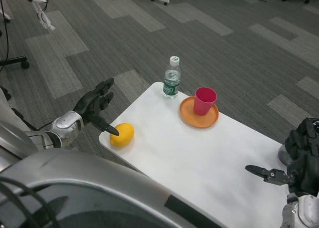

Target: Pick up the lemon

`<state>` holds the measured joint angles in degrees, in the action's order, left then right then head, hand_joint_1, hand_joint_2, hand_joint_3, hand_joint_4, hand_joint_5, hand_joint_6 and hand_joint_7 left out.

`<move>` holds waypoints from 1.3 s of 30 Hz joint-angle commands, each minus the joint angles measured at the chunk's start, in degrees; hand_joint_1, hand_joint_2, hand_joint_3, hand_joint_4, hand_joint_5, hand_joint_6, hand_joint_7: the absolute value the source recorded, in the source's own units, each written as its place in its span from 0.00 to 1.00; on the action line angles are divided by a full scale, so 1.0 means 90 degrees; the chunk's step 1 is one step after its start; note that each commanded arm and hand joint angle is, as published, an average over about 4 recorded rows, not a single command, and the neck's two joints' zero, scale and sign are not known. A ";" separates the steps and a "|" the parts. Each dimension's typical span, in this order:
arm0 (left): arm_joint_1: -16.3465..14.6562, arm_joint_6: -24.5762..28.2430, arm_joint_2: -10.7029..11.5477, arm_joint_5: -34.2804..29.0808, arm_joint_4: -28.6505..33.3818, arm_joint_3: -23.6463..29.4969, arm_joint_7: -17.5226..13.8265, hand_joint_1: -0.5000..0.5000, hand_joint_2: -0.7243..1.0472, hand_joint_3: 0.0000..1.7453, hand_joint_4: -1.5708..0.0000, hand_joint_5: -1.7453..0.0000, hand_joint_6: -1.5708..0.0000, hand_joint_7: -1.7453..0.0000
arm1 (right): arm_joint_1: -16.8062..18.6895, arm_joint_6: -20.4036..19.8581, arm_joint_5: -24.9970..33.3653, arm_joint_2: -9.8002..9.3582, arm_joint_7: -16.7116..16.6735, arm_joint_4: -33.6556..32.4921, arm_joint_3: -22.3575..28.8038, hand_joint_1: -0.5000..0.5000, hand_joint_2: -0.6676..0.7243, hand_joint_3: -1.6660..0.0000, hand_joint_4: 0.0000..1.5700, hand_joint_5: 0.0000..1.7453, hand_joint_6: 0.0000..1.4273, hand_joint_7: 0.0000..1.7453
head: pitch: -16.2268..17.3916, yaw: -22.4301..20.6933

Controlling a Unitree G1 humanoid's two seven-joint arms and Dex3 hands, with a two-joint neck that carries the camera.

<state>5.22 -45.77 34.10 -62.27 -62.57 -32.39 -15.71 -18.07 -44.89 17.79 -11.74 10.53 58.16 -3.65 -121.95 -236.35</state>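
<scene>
There, left hand (95,107) open, fingers (106,127) touching lemon (122,134) at table (199,158) edge

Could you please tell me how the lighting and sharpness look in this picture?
Head view: even, soft light with faint shadows under the lemon and plate; the white table looks bright without harsh glare; the left hand and bottle are sharp.

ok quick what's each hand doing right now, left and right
Left hand: open, fingers spread, holding nothing; one fingertip reaches to the yellow oval lemon, contact unclear.
Right hand: holding nothing, one finger out over the white table; open or shut unclear.
</scene>
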 commanded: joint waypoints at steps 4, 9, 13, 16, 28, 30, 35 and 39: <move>-0.0034 0.0091 0.0166 0.0591 -0.0020 0.0005 -0.0100 1.00 0.35 0.05 1.00 1.00 1.00 1.00 | -0.0248 0.0057 0.0025 -0.0044 -0.0017 0.0164 -0.0029 0.29 0.50 0.86 0.00 0.28 0.00 0.00 | 0.0021 -0.0029; -0.0031 0.0112 0.0191 0.1028 -0.0162 0.0025 -0.0134 1.00 0.35 0.05 1.00 1.00 1.00 1.00 | -0.0277 0.0057 0.0025 -0.0044 -0.0015 0.0232 -0.0044 0.29 0.50 0.86 0.00 0.28 0.00 0.00 | 0.0048 -0.0085; -0.0021 0.0134 0.0205 0.1614 -0.0235 0.0059 -0.0251 1.00 0.35 0.05 1.00 1.00 1.00 1.00 | -0.0289 0.0057 0.0025 -0.0044 -0.0010 0.0266 -0.0066 0.29 0.50 0.86 0.00 0.28 0.00 0.00 | 0.0066 -0.0083; -0.0007 0.0174 0.0210 0.1692 -0.0389 0.0066 -0.0271 1.00 0.35 0.05 1.00 1.00 1.00 1.00 | -0.0296 0.0057 0.0025 -0.0044 -0.0010 0.0266 -0.0073 0.29 0.50 0.86 0.00 0.28 0.00 0.00 | 0.0070 -0.0084; 0.0018 0.0318 0.0210 0.1551 -0.0936 -0.0041 -0.0258 1.00 0.35 0.05 1.00 1.00 1.00 1.00 | -0.0279 0.0057 0.0020 -0.0053 -0.0005 0.0254 -0.0073 0.29 0.50 0.86 0.00 0.28 0.00 0.00 | 0.0090 -0.0052; 0.0054 0.0364 0.0191 0.1558 -0.0989 -0.0100 -0.0251 1.00 0.35 0.05 1.00 1.00 1.00 1.00 | -0.0277 0.0057 0.0023 -0.0053 0.0000 0.0249 -0.0073 0.29 0.50 0.86 0.00 0.28 0.00 0.00 | 0.0095 -0.0046; 0.0225 0.0393 0.0103 0.1670 -0.1050 -0.0317 -0.0183 1.00 0.41 0.05 1.00 1.00 1.00 1.00 | -0.0262 0.0052 0.0025 -0.0053 0.0012 0.0227 -0.0073 0.29 0.50 0.86 0.00 0.28 0.00 0.00 | 0.0115 -0.0008; 0.0386 0.0359 0.0044 0.1734 -0.1158 -0.0581 -0.0061 1.00 0.45 0.05 1.00 1.00 1.00 1.00 | -0.0238 0.0057 0.0025 -0.0053 0.0022 0.0178 -0.0073 0.29 0.50 0.86 0.00 0.28 0.00 0.00 | 0.0097 0.0050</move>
<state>7.25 -42.48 34.63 -47.54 -72.37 -36.76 -16.88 -19.58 -44.56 17.79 -11.81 10.61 60.42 -4.29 -121.05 -236.03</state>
